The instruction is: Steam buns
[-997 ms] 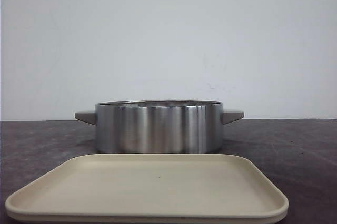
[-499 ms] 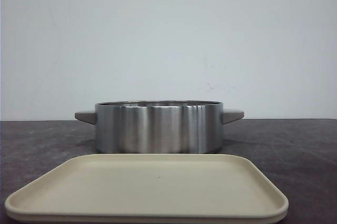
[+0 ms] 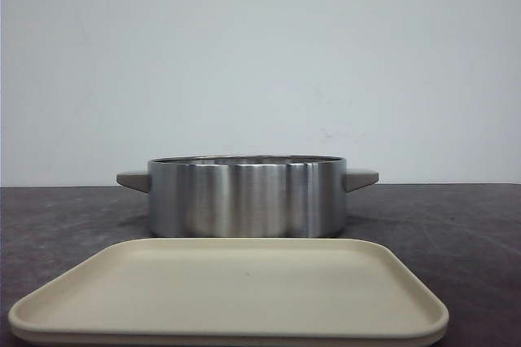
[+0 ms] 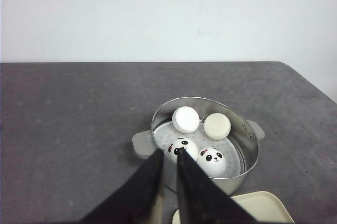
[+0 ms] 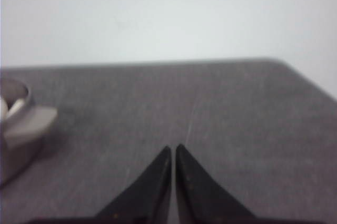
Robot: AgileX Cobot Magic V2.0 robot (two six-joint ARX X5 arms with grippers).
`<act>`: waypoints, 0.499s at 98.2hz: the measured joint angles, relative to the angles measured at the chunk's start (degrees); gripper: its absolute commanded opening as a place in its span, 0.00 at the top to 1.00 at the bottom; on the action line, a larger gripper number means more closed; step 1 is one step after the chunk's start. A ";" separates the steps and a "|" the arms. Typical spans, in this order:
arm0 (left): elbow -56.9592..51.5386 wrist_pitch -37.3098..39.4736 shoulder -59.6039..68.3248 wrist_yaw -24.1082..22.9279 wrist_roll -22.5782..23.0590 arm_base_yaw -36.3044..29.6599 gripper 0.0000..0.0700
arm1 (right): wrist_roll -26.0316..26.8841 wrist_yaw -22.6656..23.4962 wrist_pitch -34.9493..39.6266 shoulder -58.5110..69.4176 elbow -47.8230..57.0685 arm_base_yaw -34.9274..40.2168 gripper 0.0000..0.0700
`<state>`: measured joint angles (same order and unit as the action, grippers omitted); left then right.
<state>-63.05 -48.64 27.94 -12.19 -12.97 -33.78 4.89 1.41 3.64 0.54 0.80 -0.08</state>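
**Four buns sit in the pot; both grippers hang empty**

Gone from the front view is the dark shape that showed at the upper right corner half a second ago; pot and tray lie as they did. Nearest the front camera is the beige tray, bare, and just behind it stands the steel pot with a grey handle on each side. From this low angle the pot's wall hides its contents.

Only the left wrist view looks down into the pot. Four buns rest there on a perforated insert: two nearer ones show panda faces, two farther ones show plain white surfaces. Above the pot's near rim, the left gripper has its black fingers drawn close with a narrow gap, holding nothing. A corner of the tray shows beside it.

In the blurred right wrist view, the right gripper is nearly closed and empty over the dark table, well apart from the pot's handle.
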 measured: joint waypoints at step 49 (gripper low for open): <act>0.00 0.02 0.00 0.02 0.00 0.00 1.00 | -0.15 -3.08 5.99 -0.28 0.07 0.20 0.99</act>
<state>-63.05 -48.62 27.94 -12.16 -12.97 -33.78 4.73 -1.67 9.63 0.25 0.86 0.12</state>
